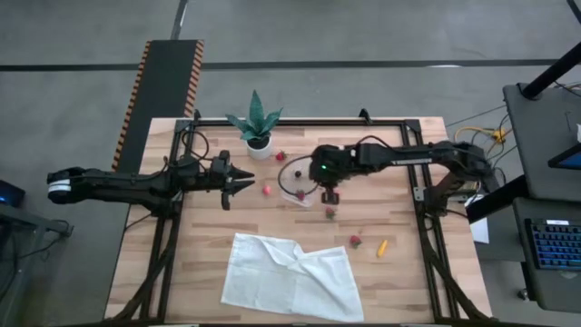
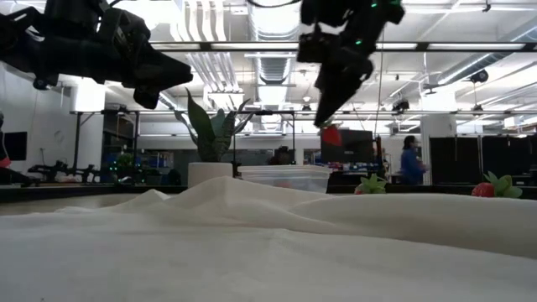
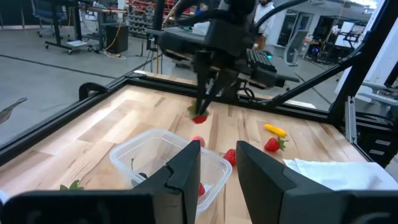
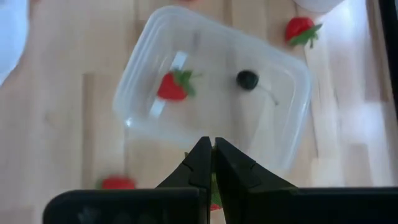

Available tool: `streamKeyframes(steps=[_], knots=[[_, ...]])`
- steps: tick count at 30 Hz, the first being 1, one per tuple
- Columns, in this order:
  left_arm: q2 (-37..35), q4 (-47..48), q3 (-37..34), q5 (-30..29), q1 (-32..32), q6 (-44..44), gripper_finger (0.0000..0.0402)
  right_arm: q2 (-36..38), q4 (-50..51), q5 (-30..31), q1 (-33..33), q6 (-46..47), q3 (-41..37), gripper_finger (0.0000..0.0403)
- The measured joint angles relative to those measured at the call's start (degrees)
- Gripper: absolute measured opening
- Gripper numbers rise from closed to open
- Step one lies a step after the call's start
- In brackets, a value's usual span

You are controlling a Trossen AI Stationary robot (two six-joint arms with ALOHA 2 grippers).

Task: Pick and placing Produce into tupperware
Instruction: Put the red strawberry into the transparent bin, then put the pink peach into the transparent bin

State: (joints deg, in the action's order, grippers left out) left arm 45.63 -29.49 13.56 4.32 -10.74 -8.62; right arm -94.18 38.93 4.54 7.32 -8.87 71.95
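The clear tupperware (image 4: 211, 93) stands on the table's middle (image 1: 300, 182) and holds one red strawberry (image 4: 173, 86) and a dark berry (image 4: 247, 79). My right gripper (image 1: 329, 193) hovers just off the tupperware's right side, shut on another strawberry (image 2: 332, 134). My left gripper (image 1: 238, 179) is open in the air left of the tupperware (image 3: 165, 158). Loose strawberries lie at the far side (image 1: 280, 156), left of the tupperware (image 1: 267, 189), and nearer me (image 1: 329, 213), (image 1: 355, 240). An orange-yellow piece (image 1: 382, 247) lies beside the last. My right gripper pinches the strawberry (image 3: 199, 118) between its two fingertips (image 3: 208, 99), coming from above and pointing down. The strawberry is lifted clear of the table and hangs at the finger ends, with its green leaves (image 4: 214, 183) showing just behind the shut fingers.
A white cloth (image 1: 290, 277) lies crumpled across the table's near side. A green potted plant (image 1: 257, 127) in a white pot stands at the far edge, behind the tupperware. Bare wood (image 1: 399, 209) lies to the right of the tupperware.
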Motion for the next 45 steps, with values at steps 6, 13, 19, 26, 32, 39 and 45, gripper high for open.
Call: streamKeyframes(steps=[6,13,19,26,32,39,45], knots=[[-0.02,-0.01,-0.04,-0.02,0.04,-0.04,0.0089,-7.83,-1.03,-1.55,2.3,-3.32,5.66,0.0008],[0.0,0.01,-0.07,0.11,0.04,-0.13,0.0089,-14.07,-2.36,-3.6,3.4,-6.26,9.16,0.0008],[0.0,0.01,-0.16,0.58,0.02,-0.2,0.0089,-16.89,-2.33,-4.06,3.61,-6.65,10.95,0.0008],[-0.02,0.03,-0.9,0.62,0.0,-1.54,0.0089,-17.49,-2.55,-4.97,3.83,-5.48,11.29,0.0009],[-0.01,0.01,-1.6,0.63,0.0,-1.65,0.0089,-16.18,-2.84,-4.94,3.9,-5.24,11.29,0.0035],[-0.01,-0.04,-1.6,0.65,0.0,-1.66,0.0089,-15.71,-2.67,-4.71,3.86,-4.4,11.25,0.009],[-0.02,-0.07,-1.6,0.63,0.0,-1.66,0.0089,-12.2,4.51,-4.51,4.02,-3.69,11.18,0.0118]])
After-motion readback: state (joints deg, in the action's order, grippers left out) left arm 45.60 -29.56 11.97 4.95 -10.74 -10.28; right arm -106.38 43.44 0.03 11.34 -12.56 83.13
